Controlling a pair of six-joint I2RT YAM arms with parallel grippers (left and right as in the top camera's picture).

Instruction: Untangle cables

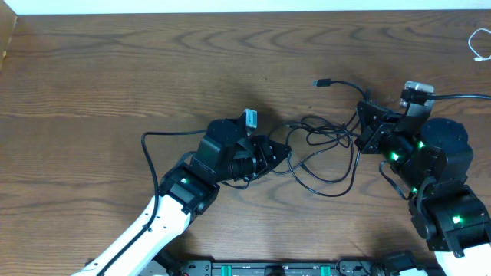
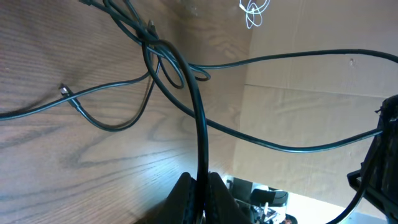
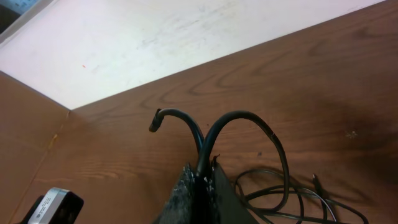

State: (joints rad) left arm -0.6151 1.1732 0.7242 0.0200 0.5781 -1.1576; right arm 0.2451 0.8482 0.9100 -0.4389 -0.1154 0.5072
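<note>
Black cables [image 1: 326, 132] lie in a loose tangle on the wooden table [image 1: 153, 69], between the two grippers; the left gripper [image 1: 285, 153] pinches one black cable at the tangle's left edge, its fingers [image 2: 183, 194] pressed against the cord; the right gripper [image 1: 359, 129] is clamped on another black cable at the tangle's right side, a short plug end [image 3: 155, 121] arching out beyond its tips; a white cord [image 1: 479, 42] sits coiled well apart, at the table's far right edge.
</note>
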